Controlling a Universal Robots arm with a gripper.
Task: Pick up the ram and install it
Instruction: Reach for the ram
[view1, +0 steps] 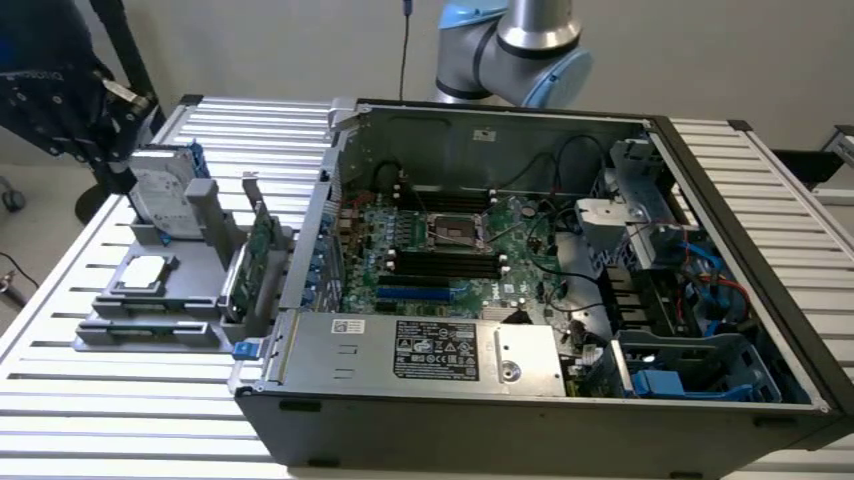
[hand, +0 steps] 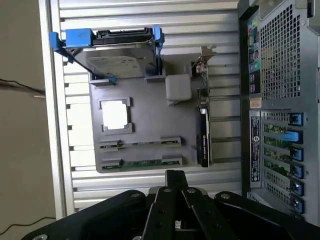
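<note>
I'm seeing the open computer case (view1: 534, 250) beside the grey tray (hand: 145, 120), and the ram (hand: 142, 163) isn't picked up yet, so lifting and installing are both remaining. My gripper (hand: 174, 174) is hovering closed and empty just off the tray's edge. The ram is sitting in the tray's outermost holder, its long axis running along that edge, one end pointing toward the case.

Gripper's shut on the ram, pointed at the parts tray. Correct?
Not quite. The gripper is shut and pointed at the parts tray, but it holds nothing. The wrist view shows the ram lying in its slot in the tray, apart from the gripper.
</note>
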